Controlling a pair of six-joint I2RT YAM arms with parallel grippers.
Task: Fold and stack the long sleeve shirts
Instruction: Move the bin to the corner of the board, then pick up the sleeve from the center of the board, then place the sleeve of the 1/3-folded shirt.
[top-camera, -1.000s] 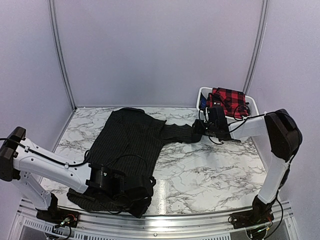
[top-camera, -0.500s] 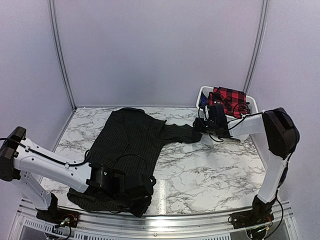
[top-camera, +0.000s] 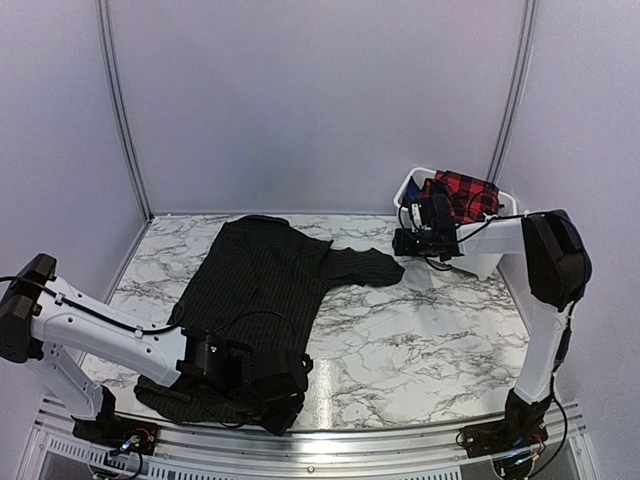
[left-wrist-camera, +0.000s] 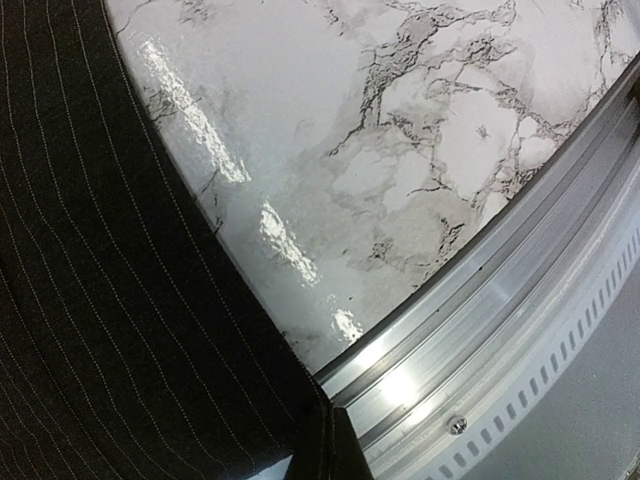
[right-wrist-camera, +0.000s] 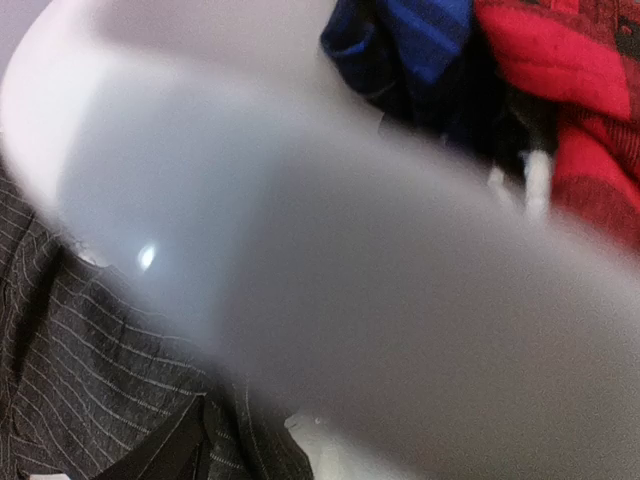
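Across the left half of the table (top-camera: 420, 330), seen from above, the black pinstriped shirt (top-camera: 260, 280) lies spread, 1 sleeve reaching right. The left jaws sit closed on its bunched hem at the near edge. The right jaws hang wide open and empty beside the white bin (top-camera: 410, 185) at the far right corner, which holds the red plaid shirt (top-camera: 465, 195).

Left wrist: the black pinstriped shirt (left-wrist-camera: 110, 300) fills the left, marble and a metal rail (left-wrist-camera: 500, 330) the right. The fingers are hidden.

Right wrist: the white bin (right-wrist-camera: 350, 300) blurs across the frame, the red plaid shirt (right-wrist-camera: 580, 100) and blue cloth (right-wrist-camera: 420, 30) above, pinstripes below.
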